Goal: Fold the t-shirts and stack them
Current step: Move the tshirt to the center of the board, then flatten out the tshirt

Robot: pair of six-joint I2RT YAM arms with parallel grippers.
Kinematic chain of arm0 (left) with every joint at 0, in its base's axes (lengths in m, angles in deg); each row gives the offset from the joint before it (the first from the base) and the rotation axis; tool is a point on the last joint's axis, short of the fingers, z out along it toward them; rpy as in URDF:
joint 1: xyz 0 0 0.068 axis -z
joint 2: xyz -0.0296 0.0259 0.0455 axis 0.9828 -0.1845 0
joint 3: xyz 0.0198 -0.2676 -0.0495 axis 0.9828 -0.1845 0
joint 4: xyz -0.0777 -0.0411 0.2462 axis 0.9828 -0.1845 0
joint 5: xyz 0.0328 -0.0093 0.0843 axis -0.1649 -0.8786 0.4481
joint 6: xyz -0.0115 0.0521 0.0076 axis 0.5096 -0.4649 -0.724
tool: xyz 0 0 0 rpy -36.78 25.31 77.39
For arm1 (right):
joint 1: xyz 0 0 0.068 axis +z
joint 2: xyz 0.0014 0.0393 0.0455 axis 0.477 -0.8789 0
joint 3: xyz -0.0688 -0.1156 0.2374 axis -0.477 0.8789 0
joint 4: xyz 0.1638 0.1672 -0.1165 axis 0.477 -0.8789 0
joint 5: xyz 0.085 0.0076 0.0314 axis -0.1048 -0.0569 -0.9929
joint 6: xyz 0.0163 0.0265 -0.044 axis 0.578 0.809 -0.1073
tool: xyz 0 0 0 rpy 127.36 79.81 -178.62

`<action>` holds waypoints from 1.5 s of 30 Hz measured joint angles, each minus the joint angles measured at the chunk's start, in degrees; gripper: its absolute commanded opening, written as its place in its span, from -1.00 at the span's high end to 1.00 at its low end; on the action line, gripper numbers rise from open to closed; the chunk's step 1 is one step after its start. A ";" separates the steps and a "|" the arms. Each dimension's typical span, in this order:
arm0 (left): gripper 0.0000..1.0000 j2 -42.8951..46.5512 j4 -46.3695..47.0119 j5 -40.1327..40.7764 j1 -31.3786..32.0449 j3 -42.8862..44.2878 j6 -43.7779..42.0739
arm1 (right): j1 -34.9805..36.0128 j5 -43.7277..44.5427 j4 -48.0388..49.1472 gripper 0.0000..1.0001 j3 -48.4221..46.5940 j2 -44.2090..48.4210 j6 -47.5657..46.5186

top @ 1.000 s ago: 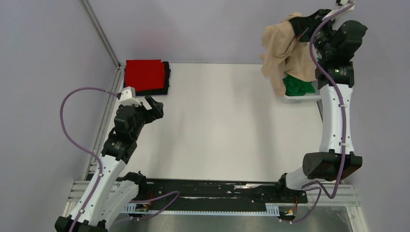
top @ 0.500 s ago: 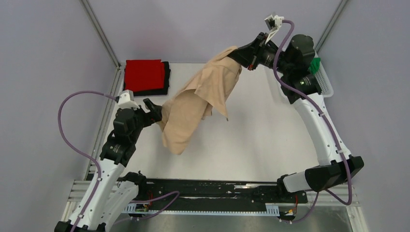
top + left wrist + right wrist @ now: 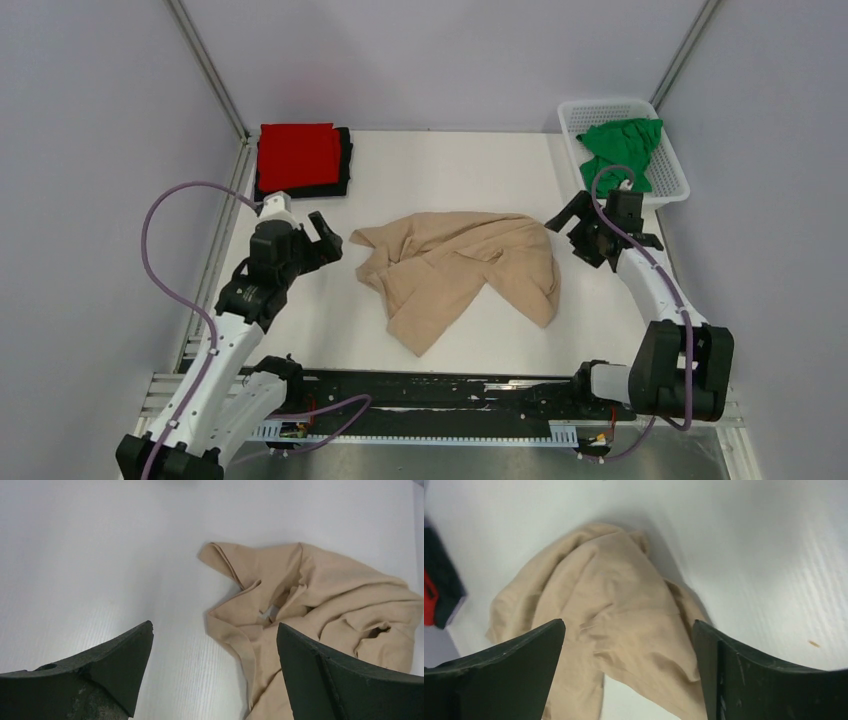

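Across the whole frame, counter (image 3: pixel 450 170): white, carrying everything.
Tan t-shirt (image 3: pixel 460 265): crumpled at centre frame, lying on the counter between both arms.
Basket (image 3: pixel 605 104): upper right, holding a bunched green t-shirt (image 3: pixel 620 150).
Red t-shirt (image 3: pixel 298 155): upper left, folded, atop a folded black t-shirt (image 3: pixel 345 170).
Left fingers (image 3: pixel 100 675): spread wide, empty, just left of the tan cloth.
Right fingers (image 3: pixel 499 675): spread wide, empty, at its right edge.

Soft matt cloth tan t-shirt (image 3: pixel 462 266) (creased), smooth white table (image 3: pixel 450 170).
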State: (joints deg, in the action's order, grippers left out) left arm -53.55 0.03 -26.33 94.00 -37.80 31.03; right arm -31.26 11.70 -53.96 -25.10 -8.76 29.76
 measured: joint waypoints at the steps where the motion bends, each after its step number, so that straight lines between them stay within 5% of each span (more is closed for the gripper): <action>1: -1.00 -0.68 -0.35 -0.94 -0.02 0.02 -0.07 | -1.57 1.57 -2.32 -1.00 0.13 -0.26 0.37; 9: -1.00 -8.76 -3.74 -18.27 2.25 0.39 -0.55 | -2.12 8.85 -8.07 -1.00 0.17 6.05 1.29; 20: -0.82 -16.74 -2.29 -24.41 23.89 -10.21 6.19 | -2.12 10.23 -8.63 -1.00 6.82 14.29 0.79; 30: -0.20 -28.89 5.97 -23.15 26.56 -8.63 7.91 | -2.12 9.53 -9.55 -1.00 8.57 13.64 -1.16; 37: 0.43 -29.70 7.72 -22.53 27.21 -8.59 8.81 | -2.14 9.60 -9.90 -1.00 9.29 13.60 -1.70; 41: 0.95 -29.49 7.58 -22.47 27.76 -8.59 9.11 | -2.12 9.60 -9.90 -1.00 9.33 13.60 -1.79; 45: 1.00 -28.44 5.97 -22.45 28.33 -8.17 9.35 | -2.12 9.60 -10.34 -1.00 9.40 13.62 -1.75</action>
State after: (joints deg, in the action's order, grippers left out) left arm -81.99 6.00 -48.78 122.33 -45.98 40.38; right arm -33.38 21.29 -64.30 -15.70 4.86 28.01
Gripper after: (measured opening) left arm 0.014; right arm 0.998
